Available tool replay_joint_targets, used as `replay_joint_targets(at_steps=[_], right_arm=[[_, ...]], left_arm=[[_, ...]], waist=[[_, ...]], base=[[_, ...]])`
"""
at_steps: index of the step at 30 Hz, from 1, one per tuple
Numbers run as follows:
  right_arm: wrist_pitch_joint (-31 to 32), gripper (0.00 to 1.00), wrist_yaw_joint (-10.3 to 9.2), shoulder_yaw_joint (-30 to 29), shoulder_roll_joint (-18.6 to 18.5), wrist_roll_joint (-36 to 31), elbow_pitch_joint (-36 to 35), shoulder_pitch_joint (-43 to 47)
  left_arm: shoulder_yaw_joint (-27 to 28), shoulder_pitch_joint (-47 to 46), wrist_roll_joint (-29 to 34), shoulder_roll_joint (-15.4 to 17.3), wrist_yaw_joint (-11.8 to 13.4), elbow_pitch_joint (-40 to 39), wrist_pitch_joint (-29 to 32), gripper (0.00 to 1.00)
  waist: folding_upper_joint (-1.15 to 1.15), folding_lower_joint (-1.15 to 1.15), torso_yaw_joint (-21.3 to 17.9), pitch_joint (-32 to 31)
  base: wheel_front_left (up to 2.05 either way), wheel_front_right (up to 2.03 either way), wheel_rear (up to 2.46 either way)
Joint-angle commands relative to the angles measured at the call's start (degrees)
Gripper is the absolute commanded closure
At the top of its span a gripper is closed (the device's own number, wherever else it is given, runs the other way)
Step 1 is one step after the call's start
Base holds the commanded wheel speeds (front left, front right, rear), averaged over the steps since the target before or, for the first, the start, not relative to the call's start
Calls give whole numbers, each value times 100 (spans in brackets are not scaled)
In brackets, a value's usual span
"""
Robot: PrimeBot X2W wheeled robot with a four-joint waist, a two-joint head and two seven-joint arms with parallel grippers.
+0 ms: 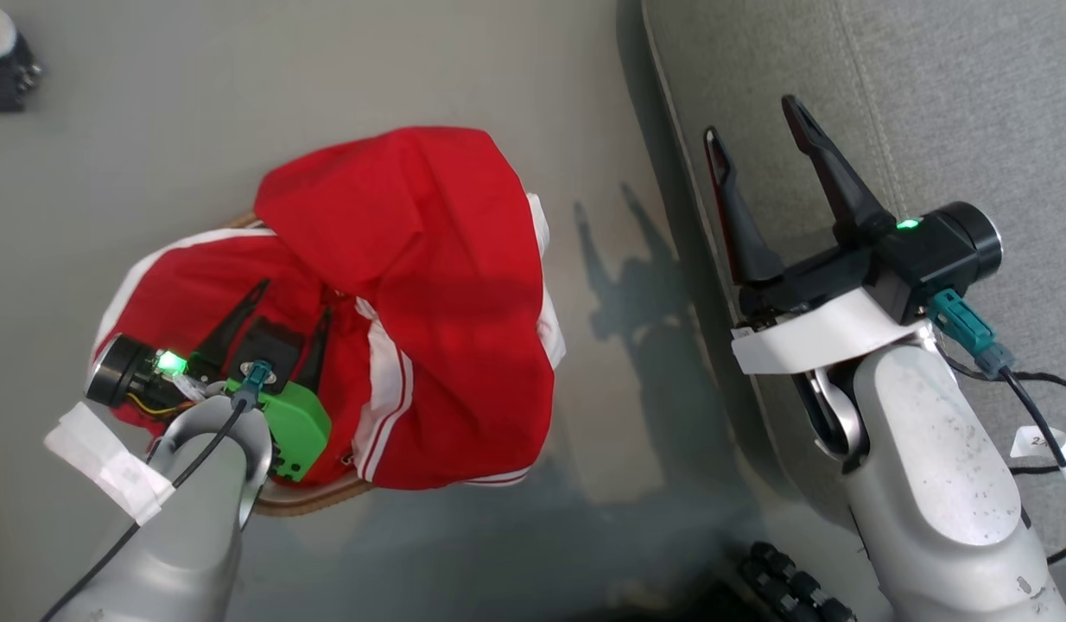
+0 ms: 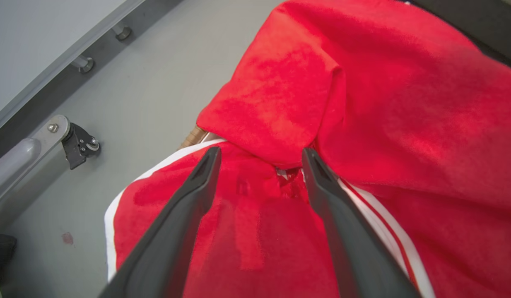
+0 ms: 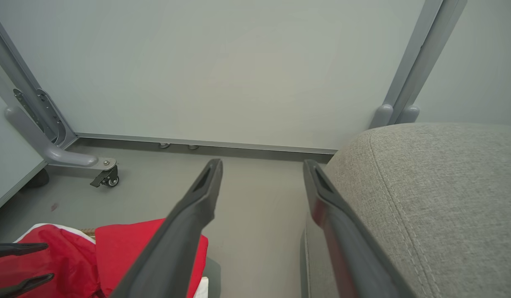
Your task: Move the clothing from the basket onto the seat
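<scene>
Black fingers on the left side of the basket [image 1: 313,499]: my left gripper [image 1: 296,297] hangs spread wide over the heap, both tips down by the red cloth and nothing pinched between them. Whether they brush the fabric, I can't tell.

Moving right, the clothing [image 1: 412,285] is piled in the basket and spills past its rim, so just a sliver of brown braid peeks out on the near edge. It looks soft and light, limp and full of folds. It'll sag and trail when lifted, and I reckon more than one garment may come up tangled. The best hold, to my eye, is the bunched ridge where the top fold meets the white-striped layer, right between my left fingers. That's thick enough to pinch.

Right of the basket there's a strip of bare grey floor [image 1: 585,86], good room to swing across. Next comes my right gripper [image 1: 751,118], fingers apart and holding nothing, poised over the seat's near edge.

Furthest right of the basket is the seat [image 1: 930,104]: broad grey upholstery with a rounded corner and a stitched seam. I'd judge its edge stands higher than the basket rim, so a dangling hem could drag there. Lift well up before crossing.
</scene>
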Motion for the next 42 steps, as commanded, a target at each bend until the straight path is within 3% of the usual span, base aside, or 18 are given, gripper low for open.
replay_joint_targets(at_steps=[1, 9, 14, 25, 26, 28, 34, 42], right_arm=[[-28, 0, -4, 51, -9, 64, -50, -117], [-28, 0, -4, 267, -10, 287, -295, -345], [-28, 0, -4, 292, -8, 407, -359, -332], [-28, 0, -4, 453, -10, 623, -449, -439], [-28, 0, -4, 459, -10, 632, -454, -442], [-28, 0, -4, 466, -10, 657, -448, -464], [-28, 0, -4, 513, -10, 677, -289, -388], [-28, 0, -4, 384, -13, 554, -47, -107]], left_arm=[[-70, -160, 118, 109, 0, 149, -3, 0], [-702, -848, 751, 388, 133, 1272, 7, 0], [-1043, -1286, 1096, 412, 262, 1960, 387, 0], [-1350, -1775, 1235, 542, 153, 2498, 1179, 0], [-1327, -1797, 1181, 552, 132, 2515, 1222, 4], [-1328, -1798, 1133, 551, 111, 2541, 1251, 100], [-1284, -1554, 938, 366, 164, 2570, 1001, 100], [-987, -1109, 409, 37, 280, 2583, 351, 100]], waist=[[0, -1, -256, 490], [0, -1, -498, 958], [0, -1, -576, 1128], [0, -1, -721, 1438], [0, -1, -726, 1455], [0, -1, -737, 1470], [0, -1, -774, 1204], [0, -1, -622, 324]], base=[[0, 0, 0], [0, 0, 0], [0, 0, 0], [0, 0, 0], [0, 0, 0], [0, 0, 0], [0, 0, 0], [0, 0, 0]])
